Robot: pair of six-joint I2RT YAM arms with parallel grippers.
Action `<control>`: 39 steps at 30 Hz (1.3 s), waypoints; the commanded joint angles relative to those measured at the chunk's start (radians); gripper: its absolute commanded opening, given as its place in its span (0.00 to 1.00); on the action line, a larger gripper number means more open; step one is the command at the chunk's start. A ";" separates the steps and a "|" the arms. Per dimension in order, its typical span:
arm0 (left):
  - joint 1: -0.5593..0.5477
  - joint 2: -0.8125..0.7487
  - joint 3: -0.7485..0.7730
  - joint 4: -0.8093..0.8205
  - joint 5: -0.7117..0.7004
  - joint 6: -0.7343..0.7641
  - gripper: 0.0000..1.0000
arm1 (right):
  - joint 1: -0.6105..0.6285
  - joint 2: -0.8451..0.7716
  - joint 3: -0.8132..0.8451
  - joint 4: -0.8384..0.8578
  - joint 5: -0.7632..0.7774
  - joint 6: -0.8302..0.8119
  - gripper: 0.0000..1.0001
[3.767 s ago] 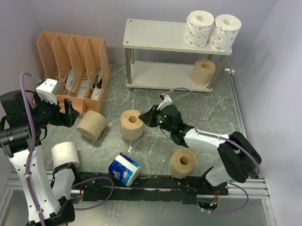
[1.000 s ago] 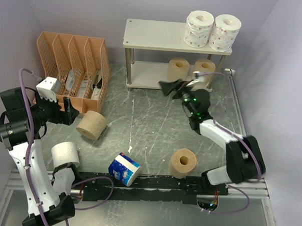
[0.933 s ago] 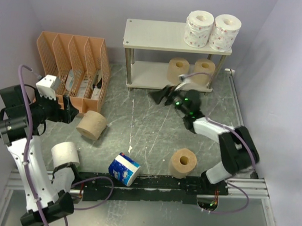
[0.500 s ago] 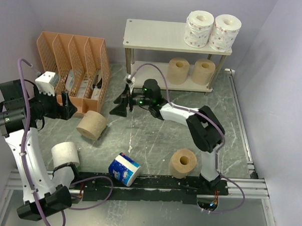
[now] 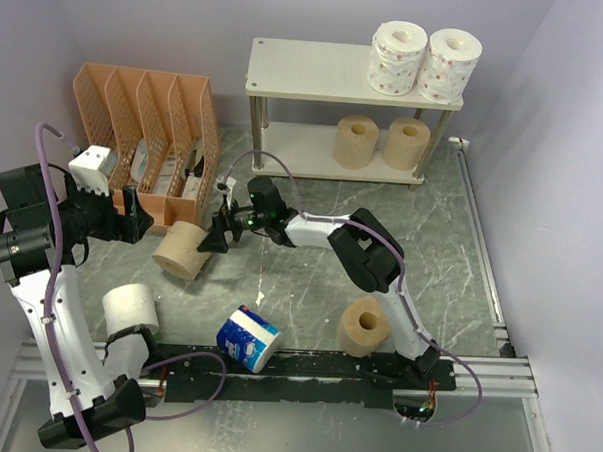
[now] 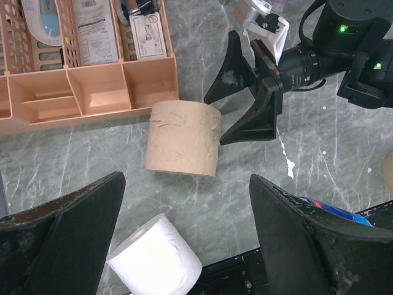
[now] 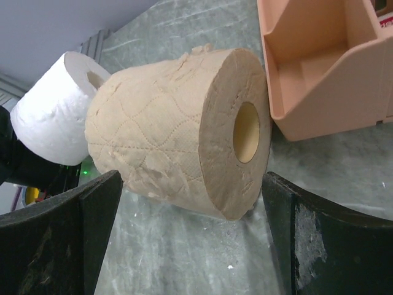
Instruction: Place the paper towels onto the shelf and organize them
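Note:
The shelf carries two printed white paper towels on its top board and two tan ones on the lower board. A tan roll lies on its side beside the organizer. My right gripper is open at that roll's curved side, fingers spread on either side without pinching it. My left gripper hovers open above the table, empty. Below it lies a plain white roll.
An orange mesh file organizer stands just behind the lying tan roll. A blue-white wrapped roll and an upright tan roll sit near the black front rail. Walls close in on three sides.
My right arm swung from the shelf's lower board leftward across the table to the lying tan roll, leaving a second tan roll on that board. The left arm hardly moved.

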 commanded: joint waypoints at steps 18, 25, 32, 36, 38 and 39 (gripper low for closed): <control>0.009 -0.034 -0.009 0.013 -0.006 -0.008 0.94 | 0.056 0.082 0.087 0.033 0.042 0.026 0.17; 0.009 -0.032 -0.008 0.011 -0.003 -0.006 0.94 | 0.059 -0.083 -0.058 -0.010 0.087 -0.066 0.00; 0.010 -0.034 -0.007 0.007 0.005 -0.002 0.94 | 0.123 -0.477 -0.147 -0.368 0.427 -0.502 0.00; 0.010 -0.030 -0.005 0.005 0.009 0.001 0.94 | 0.158 -0.592 -0.124 -0.543 0.680 -0.701 0.00; 0.009 -0.030 -0.005 0.005 0.009 0.001 0.94 | 0.175 -0.624 -0.124 -0.604 0.822 -0.795 0.00; 0.009 -0.032 -0.005 0.004 0.009 0.001 0.94 | 0.181 -0.636 -0.128 -0.615 0.897 -0.841 0.00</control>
